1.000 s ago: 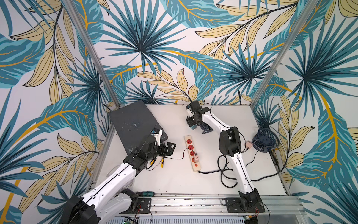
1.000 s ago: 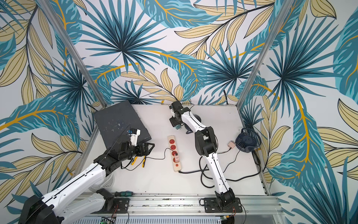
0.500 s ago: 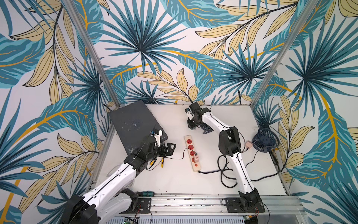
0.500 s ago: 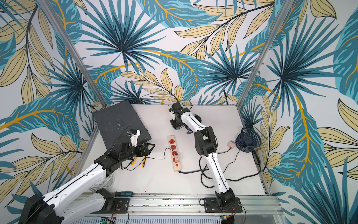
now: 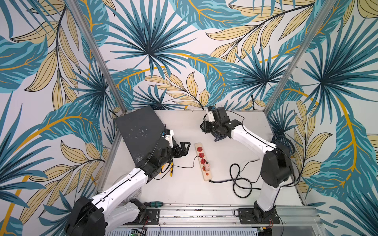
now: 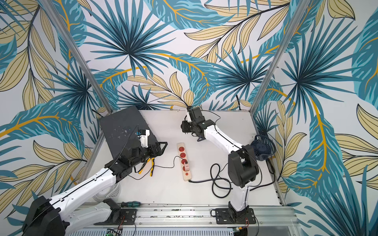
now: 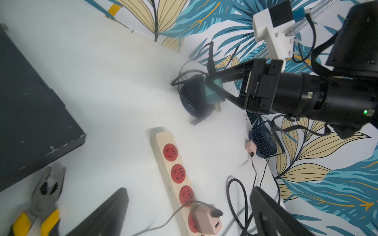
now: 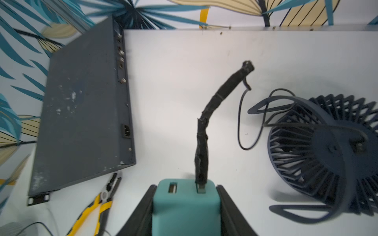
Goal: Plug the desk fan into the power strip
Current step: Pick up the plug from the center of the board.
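Observation:
My right gripper (image 8: 186,187) is shut on a teal plug (image 8: 185,210) and holds it above the table at the back, prongs down (image 7: 213,92). A black taped cable (image 8: 204,130) runs from the plug to the dark blue desk fan (image 8: 323,147), which lies under the right arm (image 5: 218,134). The cream power strip (image 5: 202,161) (image 6: 184,161) lies mid-table with a pink adapter (image 7: 206,220) in its fourth socket; the other three red sockets are free. My left gripper (image 5: 183,149) (image 7: 189,191) hovers open just left of the strip.
A dark grey box (image 5: 141,130) fills the back left. Yellow-handled pliers (image 5: 171,169) lie beside the left arm. A second dark blue fan (image 5: 283,143) stands at the right edge. The strip's black cord (image 5: 239,183) loops front right. A screwdriver (image 5: 153,204) and white fan (image 6: 106,194) sit in front.
The right gripper's jaws have narrowed onto the teal plug and the gripper has risen and moved sideways. The left arm has moved slightly up and to the back right.

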Motion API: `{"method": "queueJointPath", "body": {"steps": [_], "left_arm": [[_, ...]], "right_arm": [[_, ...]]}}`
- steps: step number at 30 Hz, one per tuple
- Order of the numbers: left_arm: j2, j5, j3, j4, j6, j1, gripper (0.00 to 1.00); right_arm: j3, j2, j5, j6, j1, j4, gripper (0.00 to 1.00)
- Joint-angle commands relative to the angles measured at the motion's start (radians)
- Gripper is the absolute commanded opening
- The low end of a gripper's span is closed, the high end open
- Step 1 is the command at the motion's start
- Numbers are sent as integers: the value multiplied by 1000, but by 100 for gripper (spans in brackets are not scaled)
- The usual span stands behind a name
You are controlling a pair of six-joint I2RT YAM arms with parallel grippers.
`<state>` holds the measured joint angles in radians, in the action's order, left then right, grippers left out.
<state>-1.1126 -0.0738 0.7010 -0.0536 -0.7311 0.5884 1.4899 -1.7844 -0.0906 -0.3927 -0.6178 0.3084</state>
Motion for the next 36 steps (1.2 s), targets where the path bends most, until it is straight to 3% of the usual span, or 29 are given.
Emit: {"method": "queueJointPath", "body": {"steps": [1,9,13,23,33,36], "left_arm": [[-48,71,54,-82,-30,51,94],[-188,123,179,-103,-13,184,88],[-263,129,234,-96,-21,218,79],[-364,148,331,-113,-19,247,64],[-412,123,364,-147,-12,257,65],[-429,121,382,-156,3,260,61]], "right_arm": [[-167,96,11,-223,-13,-187,34],[-444,355,0,-515,-22,-332,35],[-518,433,-24,-609,-23,-387,35],[-609,523,-66,-699,-24,-425,35],[-640,542,-108,-761,-24,-491,35],[-654,550,-125,-794,-23,-520,35]]}}
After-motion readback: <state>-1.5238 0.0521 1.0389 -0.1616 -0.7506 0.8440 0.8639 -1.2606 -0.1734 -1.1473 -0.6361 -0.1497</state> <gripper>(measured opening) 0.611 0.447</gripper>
